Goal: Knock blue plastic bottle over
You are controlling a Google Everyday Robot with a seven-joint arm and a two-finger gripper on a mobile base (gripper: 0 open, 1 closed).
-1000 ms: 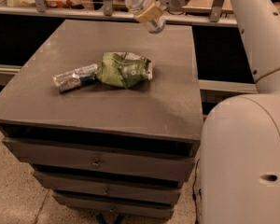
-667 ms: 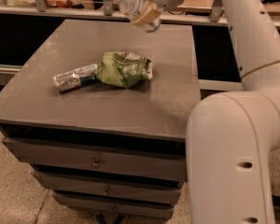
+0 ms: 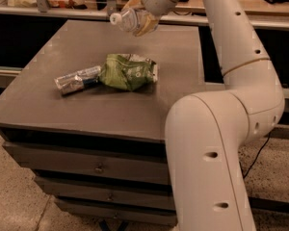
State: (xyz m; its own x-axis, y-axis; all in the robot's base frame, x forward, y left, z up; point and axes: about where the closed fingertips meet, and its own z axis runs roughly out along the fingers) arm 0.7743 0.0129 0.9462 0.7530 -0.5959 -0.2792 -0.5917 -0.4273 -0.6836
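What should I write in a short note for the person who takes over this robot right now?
Gripper: at the table's far edge, at the blue plastic bottle.
Bottle: tilted far over, cap pointing left; the gripper holds it above the table.
Green snack bag and foil packet: mid-table, away from the gripper.
Done: bottle tipped.
Left: see it lying flat, then retract the arm.

My tan fingers (image 3: 145, 29), up over the desk's far edge, clamp the blue plastic bottle (image 3: 128, 19): clear bluish body, white cap. Arm (image 3: 241, 57) off-white. Desk (image 3: 62, 105) matte grey-brown. Snack bag (image 3: 127, 71) green with white print. Wrapper (image 3: 77, 79) silver with a dark-blue patch.
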